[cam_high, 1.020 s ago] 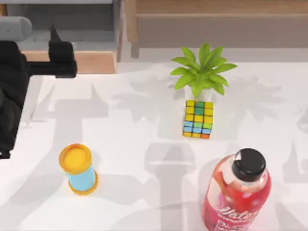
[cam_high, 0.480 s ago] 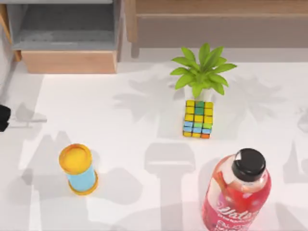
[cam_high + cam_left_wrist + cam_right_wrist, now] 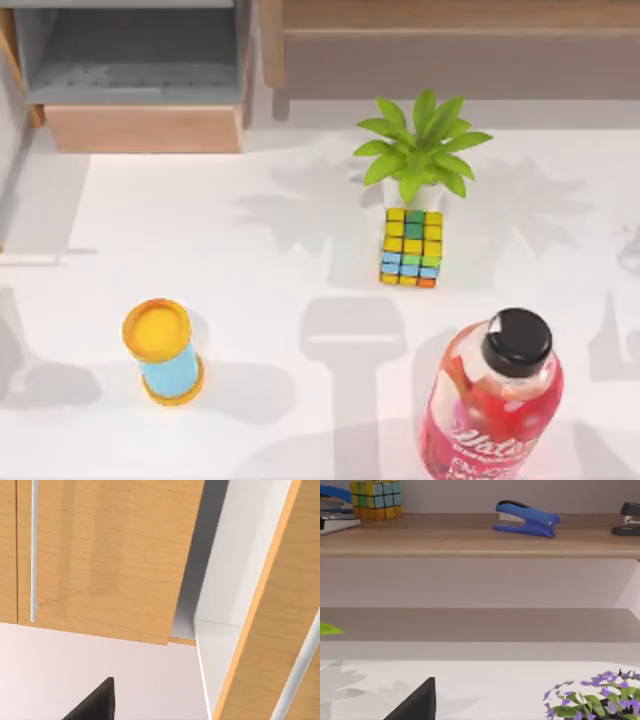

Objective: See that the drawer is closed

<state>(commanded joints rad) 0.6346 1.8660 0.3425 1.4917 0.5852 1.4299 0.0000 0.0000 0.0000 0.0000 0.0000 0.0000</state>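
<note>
Rendered sim of an office or home-study corner, prob. not a real room. White counter (image 3: 300, 330) carries desk clutter: small potted plant (image 3: 420, 150), colour cube (image 3: 411, 247), red drink bottle (image 3: 492, 400), yellow-capped blue tub (image 3: 163, 350). Wooden shelf (image 3: 470, 542) behind holds a blue stapler (image 3: 526, 519), another cube (image 3: 375, 499), maybe books at its end. Light wood cabinet fronts (image 3: 100, 555) w/ slim metal handles.

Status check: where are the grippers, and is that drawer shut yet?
Left gripper near wooden cabinet panels, fingers unclear. Drawer open at top view's upper left, grey inside showing. Nothing blocking its front.
</note>
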